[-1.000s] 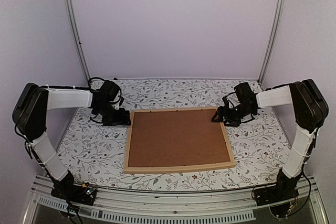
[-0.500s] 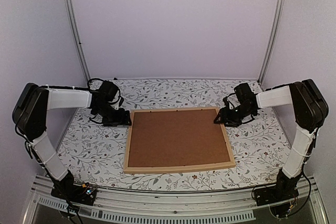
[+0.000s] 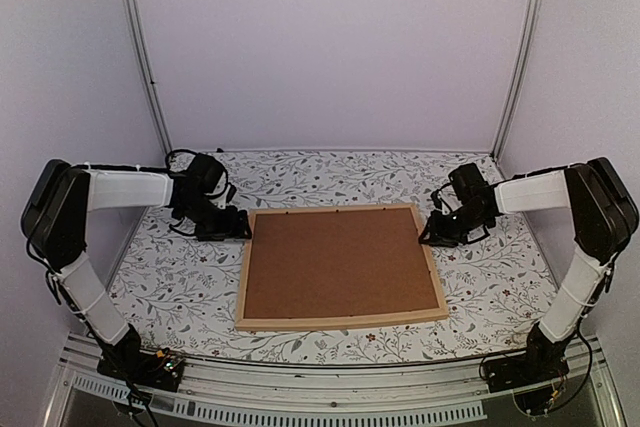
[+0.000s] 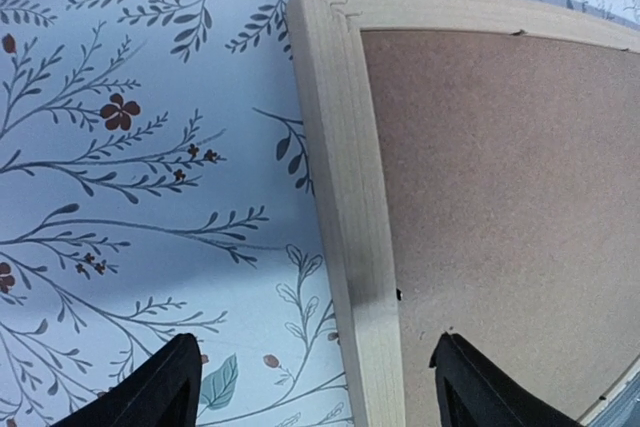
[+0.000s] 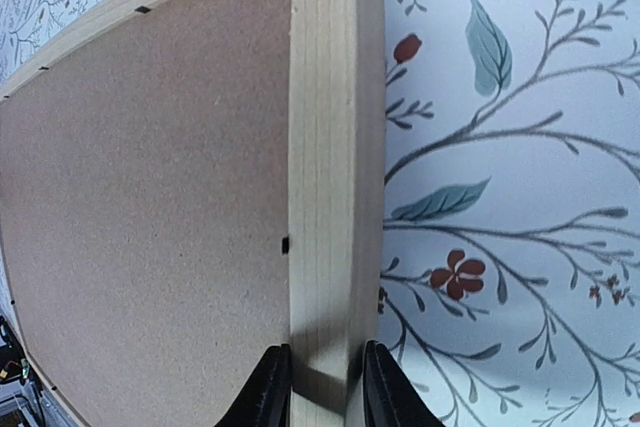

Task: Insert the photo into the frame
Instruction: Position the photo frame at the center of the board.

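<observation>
Sliding a little down the right rail since a second ago, my right claw (image 5: pixel 325 384) now clenches on the thin rectangular picture frame of light natural wood (image 3: pixel 340 320), one finger on the rail's inner face and one on the outer. The left side has barely shifted.

That frame lies flat and back-up in the middle of the floral-patterned desk (image 3: pixel 180 277), with the plain brown backing board (image 3: pixel 340 262) seated inside its rails. The photo shows in none of my views; whether it already sits beneath the board I cannot tell.

My left claw (image 4: pixel 320 387) hangs released over the opposite rail near the far left corner, its fingers spread wide, one above the desk cloth and one above the board, neither touching wood.

I judge the step in hand to be taking hold of the closed-up frame by both side rails, with the right half of that done. The next move calls for the left claw to drop and close on its rail in the same way. After that, any lift or turn needs both arms moving level and together, so the thin wood does not twist and the board stays put.
</observation>
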Motion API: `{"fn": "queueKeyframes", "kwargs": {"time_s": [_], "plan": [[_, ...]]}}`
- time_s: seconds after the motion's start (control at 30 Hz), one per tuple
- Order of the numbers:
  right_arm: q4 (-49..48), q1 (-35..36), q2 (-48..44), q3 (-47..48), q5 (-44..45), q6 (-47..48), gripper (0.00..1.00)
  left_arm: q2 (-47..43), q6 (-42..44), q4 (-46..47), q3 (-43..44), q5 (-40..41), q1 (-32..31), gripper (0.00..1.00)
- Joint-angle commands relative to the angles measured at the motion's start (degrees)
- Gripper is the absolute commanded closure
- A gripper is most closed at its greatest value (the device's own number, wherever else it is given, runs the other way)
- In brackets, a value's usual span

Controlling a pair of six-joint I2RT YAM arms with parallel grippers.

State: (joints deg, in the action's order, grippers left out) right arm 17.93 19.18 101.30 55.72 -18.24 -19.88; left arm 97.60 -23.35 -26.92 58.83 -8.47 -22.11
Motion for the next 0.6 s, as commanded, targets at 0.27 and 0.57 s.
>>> {"fn": "queueKeyframes", "kwargs": {"time_s": [0.27,0.57], "plan": [[3.2,1.8,-9.8,-8.8,5.0,-4.2,0.80,-0.3,2.2,-4.1,2.8,2.2,0.6,0.17],[3.2,1.8,-12.1,-9.1,5.2,-4.5,0.71,3.3,3.4,-6.8,7.3,1.6,0.3,0.17]]}}
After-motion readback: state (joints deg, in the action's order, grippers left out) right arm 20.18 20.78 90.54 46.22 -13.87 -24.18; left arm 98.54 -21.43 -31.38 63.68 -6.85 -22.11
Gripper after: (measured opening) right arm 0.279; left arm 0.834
